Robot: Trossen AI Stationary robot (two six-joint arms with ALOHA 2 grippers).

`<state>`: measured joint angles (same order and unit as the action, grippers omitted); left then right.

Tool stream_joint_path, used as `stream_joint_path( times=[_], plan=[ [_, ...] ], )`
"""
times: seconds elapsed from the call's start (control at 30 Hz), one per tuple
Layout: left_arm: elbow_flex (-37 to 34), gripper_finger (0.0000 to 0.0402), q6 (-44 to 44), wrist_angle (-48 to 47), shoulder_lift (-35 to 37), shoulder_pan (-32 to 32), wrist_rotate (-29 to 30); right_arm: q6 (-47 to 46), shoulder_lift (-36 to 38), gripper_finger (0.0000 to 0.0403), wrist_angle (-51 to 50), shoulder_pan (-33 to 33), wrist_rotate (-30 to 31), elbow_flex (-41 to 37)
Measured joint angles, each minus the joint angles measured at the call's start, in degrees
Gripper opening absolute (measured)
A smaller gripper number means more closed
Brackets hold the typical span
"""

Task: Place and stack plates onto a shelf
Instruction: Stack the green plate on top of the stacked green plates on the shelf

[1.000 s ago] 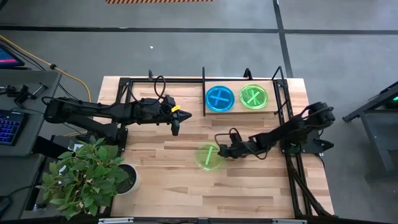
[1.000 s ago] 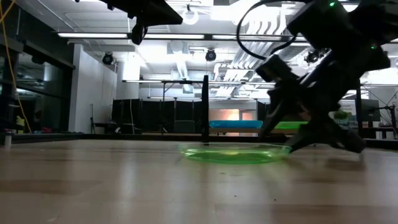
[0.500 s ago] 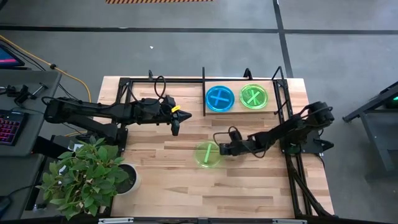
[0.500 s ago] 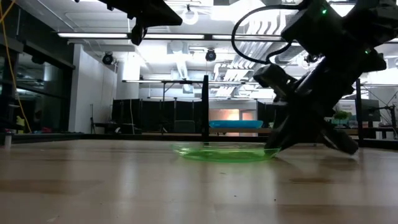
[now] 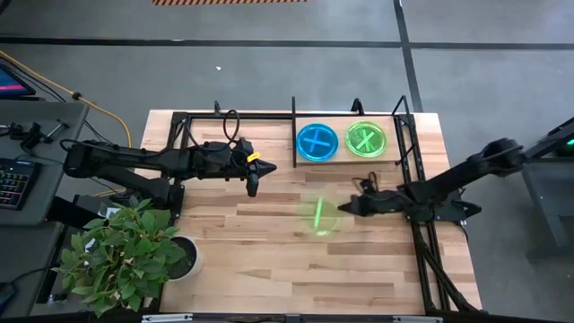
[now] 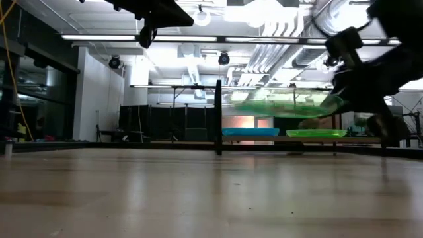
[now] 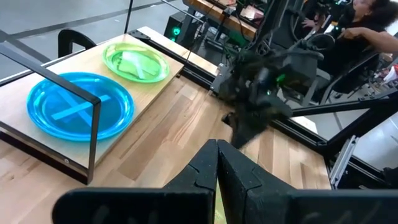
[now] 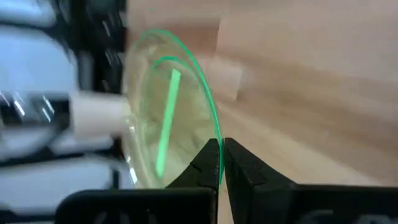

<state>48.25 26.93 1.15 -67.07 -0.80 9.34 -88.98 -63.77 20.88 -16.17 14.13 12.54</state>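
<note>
**Green plate off the table in our right gripper**

Our right gripper (image 5: 345,207) is clenched on the rim of a round translucent lime-green plastic plate (image 5: 320,216) with one lighter stripe, held clear above the wooden tabletop (image 5: 251,251). On the black-rod shelf with the light wood base (image 5: 341,163) a cyan-blue plate (image 5: 317,142) and another green plate (image 5: 367,139) lie side by side. Our left gripper (image 5: 253,187) hangs clenched shut, empty, beside the shelf.

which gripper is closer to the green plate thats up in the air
Right. The right gripper is shut on the rim of the lifted green plate. The left gripper hangs shut over the table, apart from the plate, toward the table's left.
</note>
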Motion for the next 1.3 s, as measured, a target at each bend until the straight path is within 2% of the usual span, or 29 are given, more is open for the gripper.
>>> stream_joint_path(
  times=[0.2, 0.4, 0.47, 0.53, 0.67, 0.77, 0.9, 1.03, 1.3],
  plan=[
    [0.0, 0.0, 0.9, 0.0, 0.0, 0.0, 0.3, -10.9, 12.6, 0.0, -5.6, -1.7, 21.9, -5.4],
    [0.0, 0.0, 0.9, 0.0, 0.0, 0.0, 0.4, -25.6, 18.2, 0.0, -24.2, 3.1, 43.8, -2.4],
    [0.0, 0.0, 0.9, 0.0, 0.0, 0.0, 0.4, -30.3, 18.4, 0.0, -30.9, 6.0, 48.6, -0.4],
    [0.0, 0.0, 0.9, 0.0, 0.0, 0.0, 0.4, -33.6, 18.4, 0.0, -37.8, 9.7, 49.2, 1.9],
    [0.0, 0.0, 0.9, 0.0, 0.0, 0.0, 0.4, -35.7, 17.4, 0.0, -51.4, 17.8, 45.9, 6.5],
    [0.0, 0.0, 0.9, 0.0, 0.0, 0.0, 0.4, -35.7, 16.1, 0.0, -55.9, 23.6, 44.2, 8.7],
    [0.0, 0.0, 0.9, 0.0, 0.0, 0.0, 0.4, -33.1, 14.1, 0.0, -57.5, 29.6, 39.6, 10.0],
    [0.0, 0.0, 0.9, 0.0, 0.0, 0.0, 0.4, -29.3, 11.6, 0.0, -57.1, 32.1, 33.4, 10.0],
    [0.0, 0.0, 0.9, 0.0, 0.0, 0.0, 0.4, -28.6, 9.7, 0.0, -53.7, 32.3, 31.9, 10.0]
  ],
)
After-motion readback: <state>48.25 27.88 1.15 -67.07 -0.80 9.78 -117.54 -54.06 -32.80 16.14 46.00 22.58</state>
